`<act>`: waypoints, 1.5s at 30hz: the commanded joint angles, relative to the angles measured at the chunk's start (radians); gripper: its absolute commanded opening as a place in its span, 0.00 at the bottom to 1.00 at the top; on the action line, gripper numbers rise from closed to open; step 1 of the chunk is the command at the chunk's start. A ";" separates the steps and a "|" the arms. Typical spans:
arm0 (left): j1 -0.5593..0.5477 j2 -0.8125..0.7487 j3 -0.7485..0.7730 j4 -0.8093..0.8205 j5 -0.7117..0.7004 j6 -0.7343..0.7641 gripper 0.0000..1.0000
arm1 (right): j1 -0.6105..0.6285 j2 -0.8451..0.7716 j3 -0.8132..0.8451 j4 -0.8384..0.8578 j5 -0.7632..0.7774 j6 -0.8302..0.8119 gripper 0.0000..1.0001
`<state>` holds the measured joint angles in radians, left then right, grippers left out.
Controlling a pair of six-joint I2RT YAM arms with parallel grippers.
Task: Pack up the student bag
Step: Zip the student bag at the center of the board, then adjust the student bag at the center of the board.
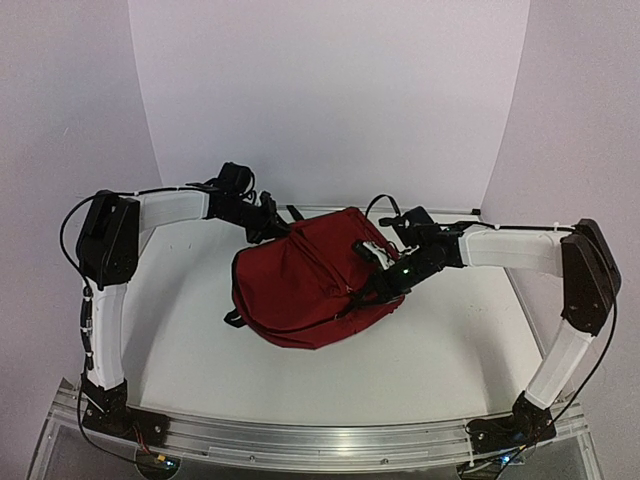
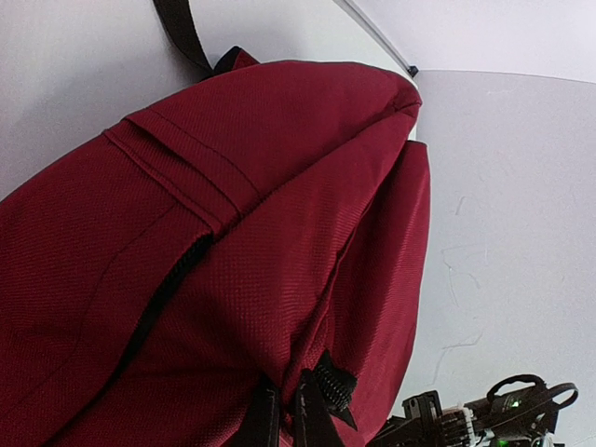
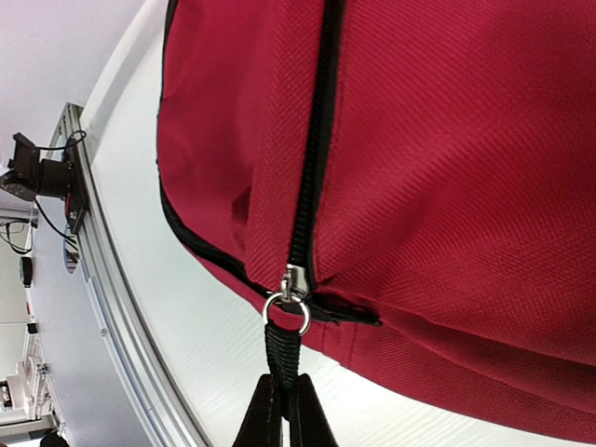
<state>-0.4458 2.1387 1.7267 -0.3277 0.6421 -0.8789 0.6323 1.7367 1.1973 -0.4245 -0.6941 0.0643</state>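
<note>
We are pinching the black zipper pull strap [image 3: 282, 358] with our right gripper [image 3: 281, 414], its jaws fully closed on it. Our left gripper [image 2: 284, 419] is closed tight, nipping fabric at the far end of the dark red backpack [image 1: 300, 290], which is lying mid-table on the white table [image 1: 450, 360].

student bag [image 1: 300, 290]: matt woven cloth | zip pull [image 3: 282, 358]: webbing | zip slider [image 3: 294, 282]: shiny metal | table [image 1: 440, 370]: smooth matt

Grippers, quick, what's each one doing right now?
Left gripper: closed, pinching an edge of the student bag.
Right gripper: closed on the black zipper pull strap.
</note>
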 commanded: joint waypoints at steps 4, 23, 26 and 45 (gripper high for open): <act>0.062 -0.160 -0.091 -0.080 -0.059 0.163 0.00 | -0.106 0.041 -0.013 -0.170 0.098 -0.049 0.00; -0.054 -0.439 -0.348 -0.303 -0.239 0.264 0.73 | -0.318 0.037 0.110 -0.299 0.042 -0.151 0.76; -0.016 -0.416 -0.361 -0.286 -0.239 0.264 0.72 | -0.324 0.054 0.089 -0.284 0.030 -0.136 0.74; 0.019 -0.062 -0.156 -0.196 -0.021 0.305 0.62 | -0.388 0.378 0.230 -0.086 -0.222 0.021 0.72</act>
<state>-0.4188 2.0751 1.6023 -0.5947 0.5349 -0.5574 0.2363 2.0801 1.3898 -0.5967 -0.7822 0.0187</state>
